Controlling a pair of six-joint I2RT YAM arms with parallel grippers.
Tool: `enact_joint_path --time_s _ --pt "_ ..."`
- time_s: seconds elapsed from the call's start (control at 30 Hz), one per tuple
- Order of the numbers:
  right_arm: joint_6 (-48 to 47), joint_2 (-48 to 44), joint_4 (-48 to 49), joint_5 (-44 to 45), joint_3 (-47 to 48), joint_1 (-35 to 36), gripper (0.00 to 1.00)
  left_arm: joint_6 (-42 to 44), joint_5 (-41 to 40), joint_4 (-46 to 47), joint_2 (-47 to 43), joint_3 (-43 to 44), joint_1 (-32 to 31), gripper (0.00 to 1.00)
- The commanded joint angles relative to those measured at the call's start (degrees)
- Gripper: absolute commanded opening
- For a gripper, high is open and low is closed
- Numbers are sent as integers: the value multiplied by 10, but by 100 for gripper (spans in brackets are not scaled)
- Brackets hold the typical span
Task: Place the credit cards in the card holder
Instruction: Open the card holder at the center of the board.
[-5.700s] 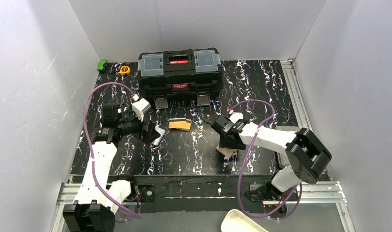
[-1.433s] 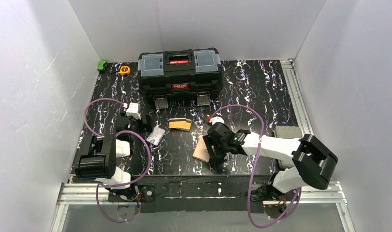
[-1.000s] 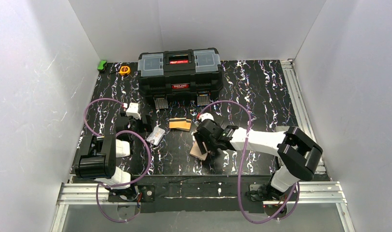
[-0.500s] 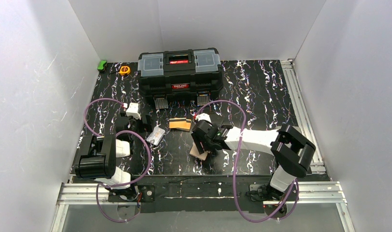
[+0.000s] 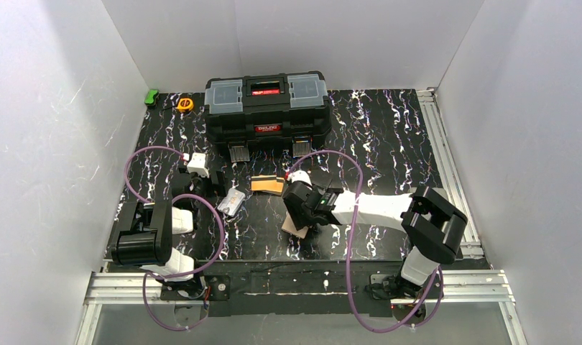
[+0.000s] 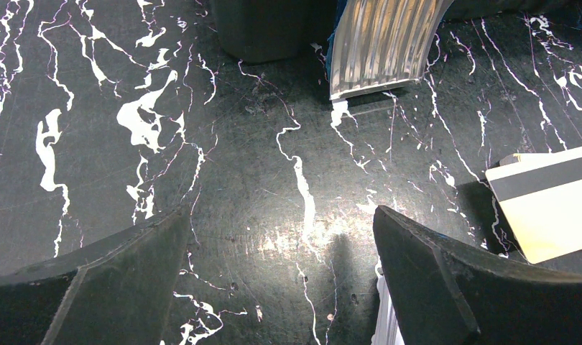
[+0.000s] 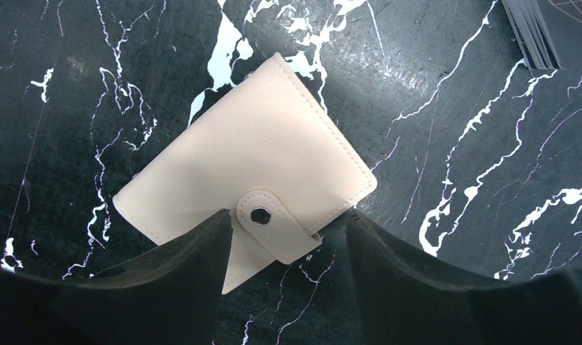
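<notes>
**Item 1, card holder** [image 7: 252,158]: a beige folding wallet, closed, with its snap tab fastened. It lies flat on the black marbled table [image 5: 389,129], near the front and a little right of centre. We log it directly under the right arm's wrist.

**Item 2, right gripper** [image 7: 287,215]: its jaws stand partway apart over the tab end of the card holder. The snap tab sits between the two fingers, and one fingertip [image 7: 202,251] covers the holder's near corner in the wrist view. We see nothing lifted and no clamp on the wallet.

**Item 3, credit cards** [image 5: 266,185]: a small orange-tan stack with a dark stripe. It lies on the table in front of the toolbox [image 5: 266,108], just behind and to the left of the right gripper. It is apart from the card holder.

**Item 4, left gripper** [image 6: 277,223]: its jaws are spread wide and hold nothing, with bare table between the fingers. One of the toolbox's silver latches [image 6: 385,43] is ahead of it. A pale card with a dark stripe shows at the right edge of its view.

**Item 5, sundries:**
- A pale grey flat piece [image 5: 232,203] lies just right of the left gripper.
- A green object [image 5: 151,96] sits at the far left corner.
- A yellow tape measure [image 5: 185,104] sits beside the green object.
</notes>
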Motion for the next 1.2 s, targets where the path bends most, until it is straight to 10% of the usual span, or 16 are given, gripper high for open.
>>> enact_joint_path --time_s 0.0,0.57,0.9,1.17 --pt "1 0 -13 12 1 16 66 2 -2 8 -5 10 2 99" --pt "-6 -7 0 10 -13 21 38 2 -2 9 -5 10 2 99" --pt "-9 -39 -27 18 1 23 1 2 -1 9 -6 10 2 99" --pt "-11 -74 -46 29 5 27 1 -2 -4 7 -7 13 3 99"
